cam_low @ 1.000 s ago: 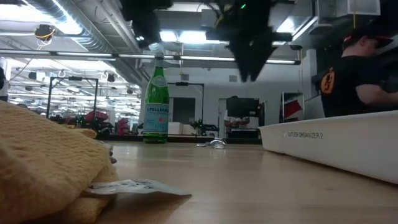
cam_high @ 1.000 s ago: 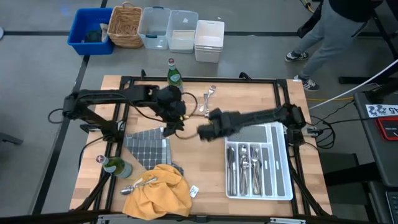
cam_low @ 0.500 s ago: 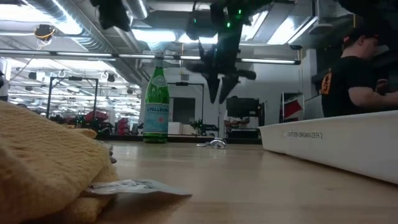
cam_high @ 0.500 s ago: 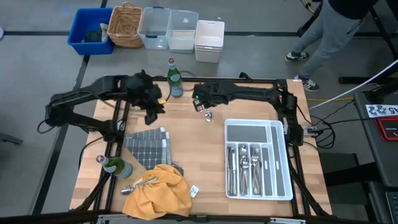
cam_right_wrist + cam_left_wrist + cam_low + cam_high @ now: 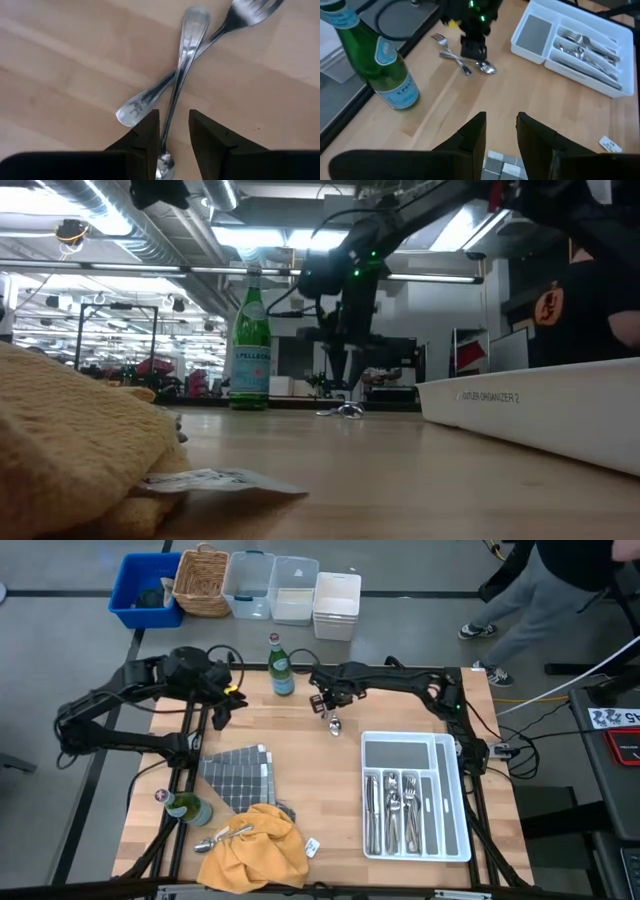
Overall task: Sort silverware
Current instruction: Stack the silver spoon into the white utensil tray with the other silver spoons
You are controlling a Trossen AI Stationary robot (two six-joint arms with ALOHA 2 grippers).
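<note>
A spoon (image 5: 187,45) lies crossed over a fork (image 5: 240,17) on the wooden table near its far edge; its bowl (image 5: 334,724) points toward the near side. My right gripper (image 5: 172,114) hangs open just above them, pointing down, with one finger on either side of the spoon's thin stem and touching nothing (image 5: 335,380). My left gripper (image 5: 500,117) is open and has nothing in it, raised over the table's far left part (image 5: 222,708). Several pieces of silverware lie in the white divided tray (image 5: 466,800). One more spoon (image 5: 225,837) rests on the yellow cloth.
A green bottle (image 5: 280,670) stands close to the left of the fork and spoon. A second bottle (image 5: 185,808) stands at the near left. A grey tiled mat (image 5: 238,775) and a yellow cloth (image 5: 255,852) lie near the front. Bins stand beyond the table, and a person is at the far right.
My right gripper has swung from the table's middle toward the far edge and come down over the crossed fork and spoon, tipping to point more steeply down. My left gripper has drawn back toward the table's left edge and risen.
</note>
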